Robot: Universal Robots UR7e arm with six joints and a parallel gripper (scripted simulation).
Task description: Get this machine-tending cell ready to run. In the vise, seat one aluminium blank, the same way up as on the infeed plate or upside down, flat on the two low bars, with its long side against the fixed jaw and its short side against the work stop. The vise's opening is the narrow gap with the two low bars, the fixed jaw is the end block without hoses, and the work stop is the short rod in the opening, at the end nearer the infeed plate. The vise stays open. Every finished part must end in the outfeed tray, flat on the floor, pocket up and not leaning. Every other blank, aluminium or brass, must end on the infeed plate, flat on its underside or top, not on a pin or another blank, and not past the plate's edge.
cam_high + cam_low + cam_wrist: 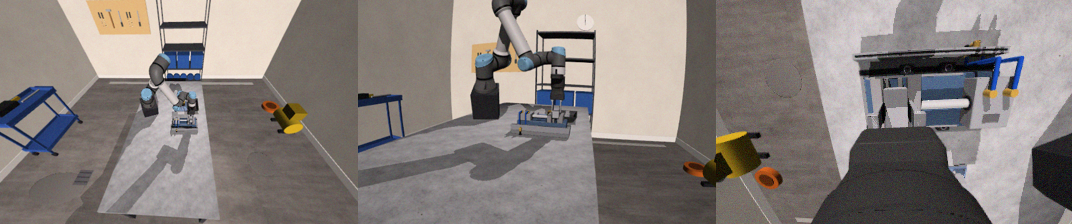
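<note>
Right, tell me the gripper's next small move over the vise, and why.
Probably a short move straight down: the two-finger gripper stands vertical over the blue-based vise, shut on a grey rectangular block beside the white rod. Whether that block is blank or finished part is unclear.

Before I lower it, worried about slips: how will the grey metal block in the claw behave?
The grey rectangular metal block looks rigid and fairly heavy for its size. Flat faces should resist rolling. The claw grips smooth sides, so it might slip.

Arm bent low — gripper point(556, 109) pointing straight down, clamped on something grey.
</note>
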